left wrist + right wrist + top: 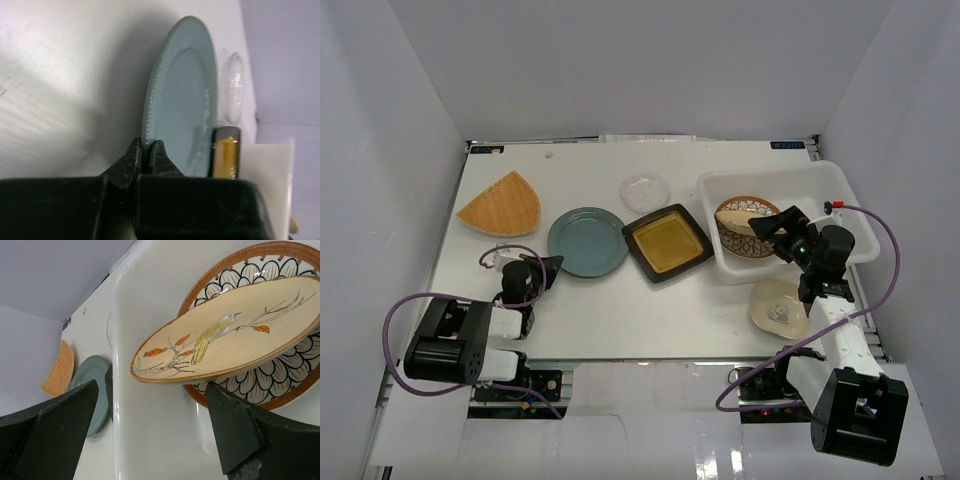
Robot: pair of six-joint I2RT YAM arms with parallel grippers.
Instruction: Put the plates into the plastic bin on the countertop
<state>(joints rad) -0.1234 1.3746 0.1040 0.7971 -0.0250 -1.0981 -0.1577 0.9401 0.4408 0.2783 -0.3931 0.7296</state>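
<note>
The round blue-grey plate [587, 242] lies on the countertop [620, 310]. My left gripper [551, 264] is shut at its near-left rim; in the left wrist view the closed fingertips are at the edge of this plate [182, 100]. The plastic bin [810, 195] at the right holds the brown-rimmed petal plate [748, 236] with a cream bird dish [740, 212] lying tilted on it. My right gripper [775, 232] hangs open and empty over the bin, just short of the cream dish [230, 335] and petal plate [270, 375].
The orange fan plate [505, 205] lies far left, the clear glass plate [646, 192] behind the black square plate [667, 241]. A second cream dish [780, 305] lies in front of the bin beside the right arm. White walls enclose the counter.
</note>
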